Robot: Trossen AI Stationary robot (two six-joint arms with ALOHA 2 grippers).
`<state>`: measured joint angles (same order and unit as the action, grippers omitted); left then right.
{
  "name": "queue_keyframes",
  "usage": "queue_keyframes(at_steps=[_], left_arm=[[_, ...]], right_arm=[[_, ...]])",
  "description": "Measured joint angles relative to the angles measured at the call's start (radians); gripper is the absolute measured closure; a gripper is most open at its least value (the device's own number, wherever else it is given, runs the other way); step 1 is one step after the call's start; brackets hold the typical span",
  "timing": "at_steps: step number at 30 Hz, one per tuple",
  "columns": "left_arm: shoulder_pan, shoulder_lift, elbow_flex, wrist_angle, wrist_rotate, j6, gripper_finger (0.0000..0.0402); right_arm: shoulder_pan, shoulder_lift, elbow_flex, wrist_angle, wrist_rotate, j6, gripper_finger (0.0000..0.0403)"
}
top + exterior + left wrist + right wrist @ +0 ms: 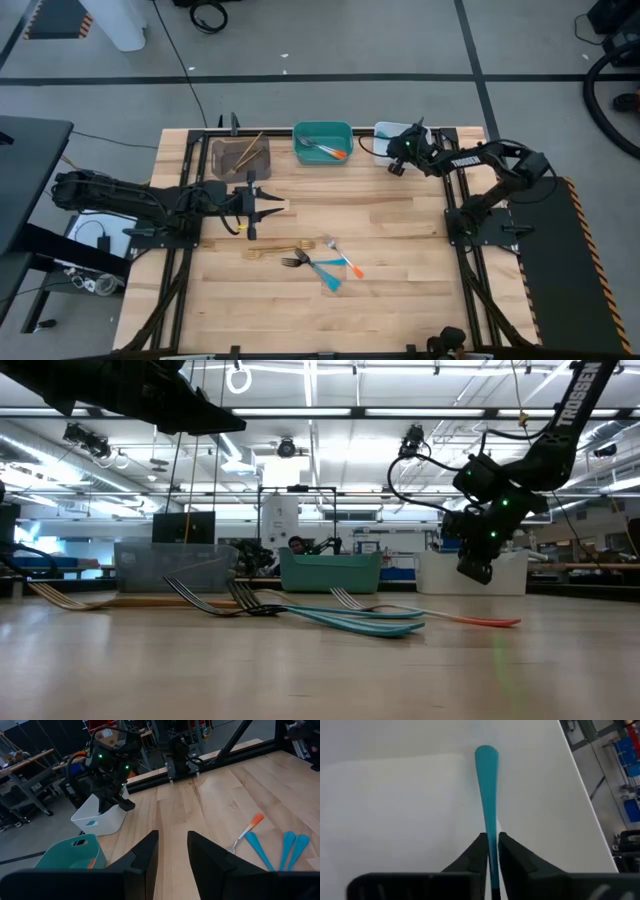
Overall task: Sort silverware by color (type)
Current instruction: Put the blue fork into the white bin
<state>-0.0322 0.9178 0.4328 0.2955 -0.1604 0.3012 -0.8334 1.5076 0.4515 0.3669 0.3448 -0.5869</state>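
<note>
L gripper [283, 206] hovers over bare table, fingers apart, holding nothing. Silverware pile [320, 262] lies mid-table, near the front. R gripper [492, 851] over white bin [395, 795], fingers pinching a blue-handled piece [487, 785].

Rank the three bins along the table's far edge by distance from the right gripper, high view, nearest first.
From the right gripper:
1. White bin, right end of the row, directly under the gripper.
2. Teal bin, middle.
3. Grey bin, left end, by the left arm.

Grey floor [330, 40], ceiling strip lights [330, 412]
</note>
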Motion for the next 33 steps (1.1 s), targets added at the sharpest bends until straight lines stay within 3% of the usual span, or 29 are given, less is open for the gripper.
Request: queue_keyframes(at_steps=[12,33], left_arm=[[0.000,0.000,0.000,0.000,0.000,-0.002,0.0290],[0.000,0.000,0.000,-0.001,0.000,-0.009,0.0290]], right_arm=[[0.001,0.002,0.055,-0.065,0.025,0.046,0.0273],[0.052,-0.039,0.085,-0.093,0.090,0.097,0.0268]])
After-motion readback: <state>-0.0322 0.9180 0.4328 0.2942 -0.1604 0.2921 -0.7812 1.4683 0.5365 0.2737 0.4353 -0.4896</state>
